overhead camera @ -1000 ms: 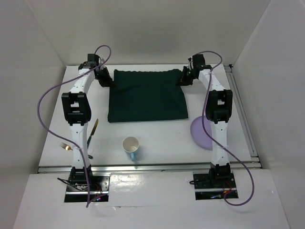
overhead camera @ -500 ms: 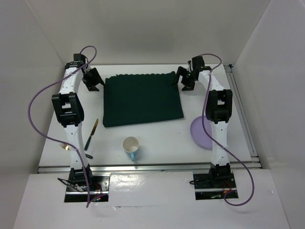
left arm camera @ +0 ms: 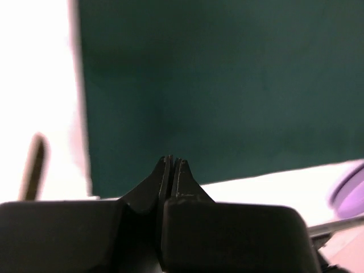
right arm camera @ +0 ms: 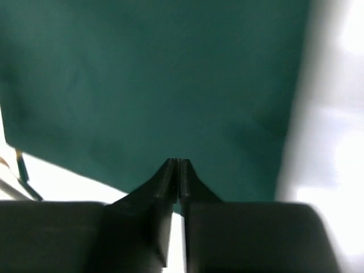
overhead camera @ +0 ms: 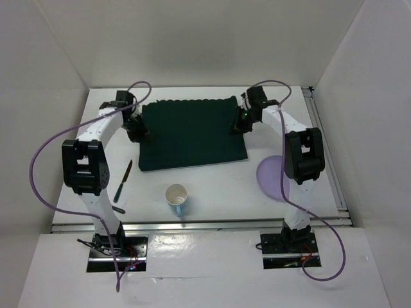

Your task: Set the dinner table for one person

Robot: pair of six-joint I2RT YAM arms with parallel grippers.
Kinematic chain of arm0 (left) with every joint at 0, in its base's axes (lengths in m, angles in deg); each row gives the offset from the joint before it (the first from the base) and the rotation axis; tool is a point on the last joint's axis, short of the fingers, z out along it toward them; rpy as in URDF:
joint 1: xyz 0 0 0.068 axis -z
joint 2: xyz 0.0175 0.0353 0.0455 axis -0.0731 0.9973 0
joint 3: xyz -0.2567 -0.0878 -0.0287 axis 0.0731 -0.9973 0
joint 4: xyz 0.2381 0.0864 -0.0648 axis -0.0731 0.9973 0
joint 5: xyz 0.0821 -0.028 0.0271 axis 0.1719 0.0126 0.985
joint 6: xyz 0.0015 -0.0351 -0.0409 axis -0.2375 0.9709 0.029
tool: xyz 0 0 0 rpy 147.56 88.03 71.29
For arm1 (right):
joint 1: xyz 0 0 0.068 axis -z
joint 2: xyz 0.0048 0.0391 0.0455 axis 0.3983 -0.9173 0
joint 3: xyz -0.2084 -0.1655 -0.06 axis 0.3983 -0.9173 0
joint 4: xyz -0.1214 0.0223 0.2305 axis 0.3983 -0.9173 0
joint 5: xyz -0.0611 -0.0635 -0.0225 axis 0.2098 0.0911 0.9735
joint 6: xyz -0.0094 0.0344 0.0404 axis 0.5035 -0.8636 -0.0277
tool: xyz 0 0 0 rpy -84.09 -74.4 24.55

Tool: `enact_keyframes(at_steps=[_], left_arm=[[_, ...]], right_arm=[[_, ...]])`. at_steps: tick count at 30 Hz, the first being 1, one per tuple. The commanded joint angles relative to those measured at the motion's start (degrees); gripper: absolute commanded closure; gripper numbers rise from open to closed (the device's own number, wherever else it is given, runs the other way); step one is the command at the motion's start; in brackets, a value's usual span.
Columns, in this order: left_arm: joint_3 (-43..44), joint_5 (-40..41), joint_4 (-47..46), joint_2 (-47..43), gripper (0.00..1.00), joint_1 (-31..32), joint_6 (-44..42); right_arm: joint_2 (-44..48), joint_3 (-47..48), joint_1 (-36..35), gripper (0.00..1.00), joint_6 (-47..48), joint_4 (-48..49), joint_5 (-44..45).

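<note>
The white dinner table (overhead camera: pixel 218 186) carries a dark green cloth (overhead camera: pixel 192 131) spread flat at its middle back. My left gripper (overhead camera: pixel 136 130) hovers at the cloth's left edge. In the left wrist view its jaws (left arm camera: pixel 172 160) are shut tip to tip over the cloth (left arm camera: pixel 227 85), with nothing visible between them. My right gripper (overhead camera: pixel 239 125) is at the cloth's right edge. Its jaws (right arm camera: pixel 175 161) are also shut over the green fabric (right arm camera: pixel 142 74), and no fold shows in them.
A white and blue mug stands near the front middle. A purple plate (overhead camera: pixel 271 176) lies at the right, partly under the right arm. A knife (overhead camera: pixel 123 181) lies at the left front. Metal rails (overhead camera: pixel 327 154) run along the right and near edges.
Both grippers let go of the cloth's far corners, moved nearer along its side edges and shut again. The cloth has been pulled a little towards the front.
</note>
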Motion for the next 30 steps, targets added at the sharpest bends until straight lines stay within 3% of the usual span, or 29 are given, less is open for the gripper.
enact_keyframes(at_steps=[1,4,9,17,24,27,30], left_arm=[[-10.1,1.4,-3.8,-3.6,1.00,1.9,2.8],[-16.1,2.0,-5.7,-5.0,1.00,1.9,4.3],[-19.1,3.8,-7.7,-1.6,1.00,2.5,4.8],[-15.0,6.4,-7.7,5.0,1.00,4.0,5.3],[-0.3,8.8,-1.6,13.5,1.00,4.7,3.5],[0.5,8.8,-1.1,12.8,1.00,4.7,2.4],[-5.6,7.4,-2.2,9.2,1.00,4.7,1.8]], right_arm=[[3.0,-8.5,-4.2,0.91,-1.5,4.0,0.9],[5.7,-14.7,-4.9,0.95,-4.0,7.4,0.9],[6.7,-23.5,-4.9,0.96,-7.5,9.5,0.8],[9.3,-32.8,-1.8,1.00,-19.6,14.9,3.3],[8.1,-31.4,-1.3,1.00,-24.2,16.0,7.1],[7.1,-29.3,-1.3,1.00,-24.2,15.0,7.1],[7.1,-28.1,-1.3,1.00,-23.7,13.8,8.9]])
